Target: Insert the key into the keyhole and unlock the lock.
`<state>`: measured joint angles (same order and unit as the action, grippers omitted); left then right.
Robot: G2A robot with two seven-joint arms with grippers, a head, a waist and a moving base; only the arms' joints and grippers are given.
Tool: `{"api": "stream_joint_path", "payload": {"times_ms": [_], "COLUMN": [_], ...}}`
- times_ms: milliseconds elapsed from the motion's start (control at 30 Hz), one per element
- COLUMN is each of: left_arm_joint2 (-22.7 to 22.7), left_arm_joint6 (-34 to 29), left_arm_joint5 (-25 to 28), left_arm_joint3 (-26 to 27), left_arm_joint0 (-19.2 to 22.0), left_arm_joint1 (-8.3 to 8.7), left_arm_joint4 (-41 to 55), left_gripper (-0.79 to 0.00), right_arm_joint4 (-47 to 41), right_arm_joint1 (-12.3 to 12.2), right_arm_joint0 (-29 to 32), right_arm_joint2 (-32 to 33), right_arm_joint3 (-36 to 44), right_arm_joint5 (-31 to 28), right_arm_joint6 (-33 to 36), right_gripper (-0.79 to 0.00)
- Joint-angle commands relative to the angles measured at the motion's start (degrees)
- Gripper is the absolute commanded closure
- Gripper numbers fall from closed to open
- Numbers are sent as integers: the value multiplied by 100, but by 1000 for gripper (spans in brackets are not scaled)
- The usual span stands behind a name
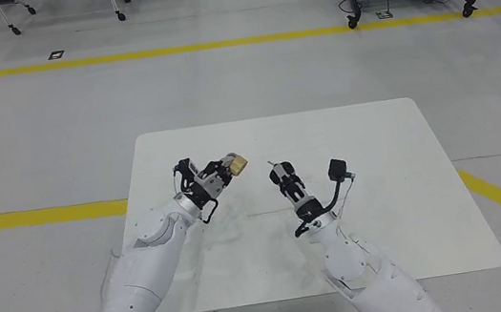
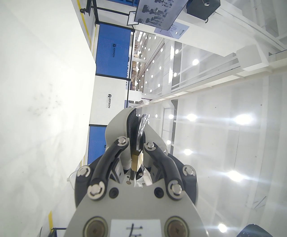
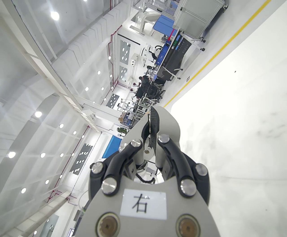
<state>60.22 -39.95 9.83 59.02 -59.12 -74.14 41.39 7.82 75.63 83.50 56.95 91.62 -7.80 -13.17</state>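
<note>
Awaiting insertion: lock (image 1: 237, 165) gripped by left hand (image 1: 226, 170), key (image 1: 272, 165) pinched by right hand (image 1: 278, 172), held apart; nothing unlocked.

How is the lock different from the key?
The lock is gold-coloured and chunky; the key is silvery and thin. The lock is gripped in the left tool; the key is gripped in the right tool. Both are held up over the white table, with a gap between them, so the key is not in the lock yet.
</note>
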Motion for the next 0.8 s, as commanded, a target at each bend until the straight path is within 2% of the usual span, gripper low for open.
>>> {"api": "stream_joint_path", "payload": {"times_ms": [0, 133, 233, 333, 533, 767], "left_arm_joint2": [0, -172, -395, -481, -590, -684], "left_arm_joint6": [1, 166, 438, 573, 525, 614], "left_arm_joint5": [1, -226, -783, -975, -965, -754], "left_arm_joint3": [1, 88, -85, -322, -578, -695], "left_arm_joint0": [-1, -83, 30, 178, 373, 452], "left_arm_joint1": [0, -31, -109, -189, -289, -366], "left_arm_joint4": [1, -221, -281, -125, -86, -284], "left_gripper": [0, 0, 0, 0, 0, 0], "right_arm_joint4": [-21, -21, 97, 15, -315, -589], "right_arm_joint1": [0, 1, 34, 83, 148, 263], "right_arm_joint0": [0, 4, 36, 129, 261, 138], "right_arm_joint2": [0, -3, -73, -132, -199, -304], "right_arm_joint3": [0, 3, 101, 235, 450, 304], "right_arm_joint5": [-1, 6, 425, 788, 1667, 1891], "right_arm_joint6": [8, 20, -96, -326, -219, -355], "right_gripper": [0, 0, 0, 0, 0, 0]}}
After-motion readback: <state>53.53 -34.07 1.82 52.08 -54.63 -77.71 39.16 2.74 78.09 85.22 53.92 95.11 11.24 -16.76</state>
